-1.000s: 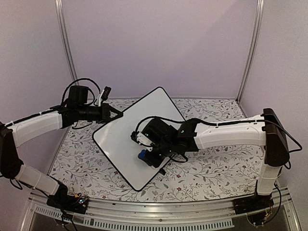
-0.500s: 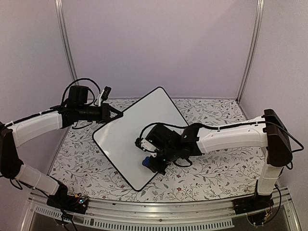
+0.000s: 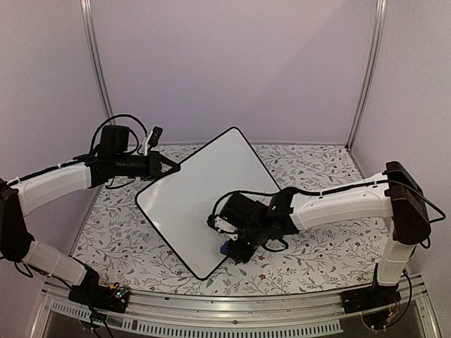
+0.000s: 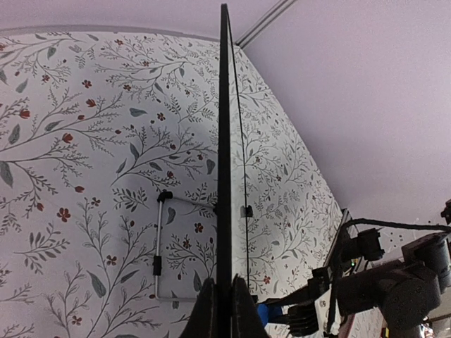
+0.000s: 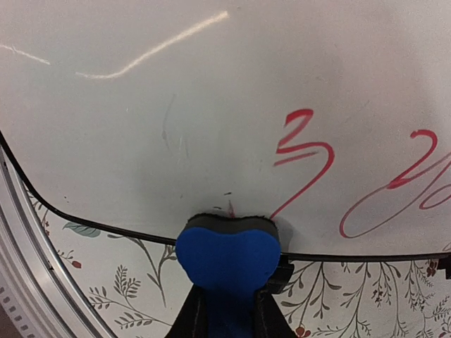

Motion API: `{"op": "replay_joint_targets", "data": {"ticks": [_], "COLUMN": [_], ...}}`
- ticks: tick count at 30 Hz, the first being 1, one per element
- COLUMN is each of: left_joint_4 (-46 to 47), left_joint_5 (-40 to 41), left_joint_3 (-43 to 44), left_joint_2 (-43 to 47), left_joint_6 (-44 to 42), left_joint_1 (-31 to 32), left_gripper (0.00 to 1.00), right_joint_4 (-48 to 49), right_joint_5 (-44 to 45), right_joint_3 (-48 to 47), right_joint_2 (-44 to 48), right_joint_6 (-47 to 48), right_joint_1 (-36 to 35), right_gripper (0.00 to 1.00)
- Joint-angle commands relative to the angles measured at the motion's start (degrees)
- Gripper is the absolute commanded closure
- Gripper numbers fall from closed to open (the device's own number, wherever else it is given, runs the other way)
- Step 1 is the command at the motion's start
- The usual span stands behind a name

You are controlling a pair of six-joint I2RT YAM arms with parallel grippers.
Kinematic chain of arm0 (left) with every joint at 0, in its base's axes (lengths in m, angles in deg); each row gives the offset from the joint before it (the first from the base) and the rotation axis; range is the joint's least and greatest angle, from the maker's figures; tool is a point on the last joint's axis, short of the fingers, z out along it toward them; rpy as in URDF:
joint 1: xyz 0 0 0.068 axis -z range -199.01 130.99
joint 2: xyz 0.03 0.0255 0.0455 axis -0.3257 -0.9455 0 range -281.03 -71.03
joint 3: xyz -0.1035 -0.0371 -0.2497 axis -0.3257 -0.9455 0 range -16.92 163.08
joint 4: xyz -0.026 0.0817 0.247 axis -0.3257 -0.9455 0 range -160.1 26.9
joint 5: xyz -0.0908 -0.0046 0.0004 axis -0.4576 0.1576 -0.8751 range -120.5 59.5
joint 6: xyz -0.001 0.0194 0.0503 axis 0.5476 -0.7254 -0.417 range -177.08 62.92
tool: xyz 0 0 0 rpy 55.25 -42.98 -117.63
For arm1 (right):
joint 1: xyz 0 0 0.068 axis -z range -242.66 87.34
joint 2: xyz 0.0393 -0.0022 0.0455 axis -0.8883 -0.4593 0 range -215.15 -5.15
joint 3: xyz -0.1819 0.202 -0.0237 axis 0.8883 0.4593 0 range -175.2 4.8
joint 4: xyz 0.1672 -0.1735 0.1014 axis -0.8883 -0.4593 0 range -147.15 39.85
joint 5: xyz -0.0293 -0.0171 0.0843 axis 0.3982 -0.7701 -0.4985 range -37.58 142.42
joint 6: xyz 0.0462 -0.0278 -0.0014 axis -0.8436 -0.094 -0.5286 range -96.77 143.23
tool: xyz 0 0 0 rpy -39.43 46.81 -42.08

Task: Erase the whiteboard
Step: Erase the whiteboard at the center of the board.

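Note:
The whiteboard [image 3: 194, 197] stands tilted on the floral table, a white board with a thin black rim. Its upper left edge is pinched by my left gripper [image 3: 169, 167], which is shut on the rim [image 4: 224, 141]; the wrist view shows it edge-on between the fingers [image 4: 204, 313]. My right gripper [image 3: 229, 248] is shut on a blue eraser [image 5: 227, 257], whose dark felt presses against the board [image 5: 211, 91] near its lower edge. Red marker strokes [image 5: 304, 144] remain on the board to the right of the eraser.
A wire stand [image 4: 161, 246] props the board from behind. The floral table cover [image 3: 310, 246] stretches all round. Metal frame posts [image 3: 95, 70] rise at the back corners and a rail [image 3: 211, 310] runs along the near edge.
My right gripper has slid the eraser down the board toward its lower right edge. The left arm and the board have stayed still.

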State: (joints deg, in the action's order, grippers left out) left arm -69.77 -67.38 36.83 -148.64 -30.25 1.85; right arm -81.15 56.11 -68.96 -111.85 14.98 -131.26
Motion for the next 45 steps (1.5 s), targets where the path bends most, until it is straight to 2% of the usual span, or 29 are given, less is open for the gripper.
{"op": "replay_joint_targets", "data": {"ticks": [1, 10, 19, 32, 45], "left_joint_4": [-1.5, -1.45, -1.42, -1.46, -1.45], "left_joint_5": [2.8, 2.97, 3.04, 2.78, 2.8], "left_joint_3": [-0.32, -0.28, -0.31, -0.32, -0.32], "left_joint_2": [-1.07, -1.15, -0.81, -0.96, -1.19], "left_joint_6": [-1.05, -1.0, -1.09, -1.08, -1.05], "left_joint_1": [-0.23, -0.27, -0.23, -0.32, -0.31], "left_gripper": [1.0, 1.0, 1.0, 1.0, 1.0], "right_joint_4": [-2.8, -2.22, -0.99, 0.01, -0.99], "right_joint_5": [-0.18, 3.76, 4.91, -0.93, -1.92], "right_joint_3": [0.22, -8.43, -14.91, -7.39, -2.18], "right_joint_2": [1.9, 3.26, -0.67, -2.29, -0.65], "right_joint_6": [-0.99, 2.35, 5.07, 2.72, -0.3], "right_joint_1": [0.06, 0.29, 3.54, 4.17, 3.09], "right_gripper": [0.92, 0.92, 0.92, 0.93, 0.93]}}
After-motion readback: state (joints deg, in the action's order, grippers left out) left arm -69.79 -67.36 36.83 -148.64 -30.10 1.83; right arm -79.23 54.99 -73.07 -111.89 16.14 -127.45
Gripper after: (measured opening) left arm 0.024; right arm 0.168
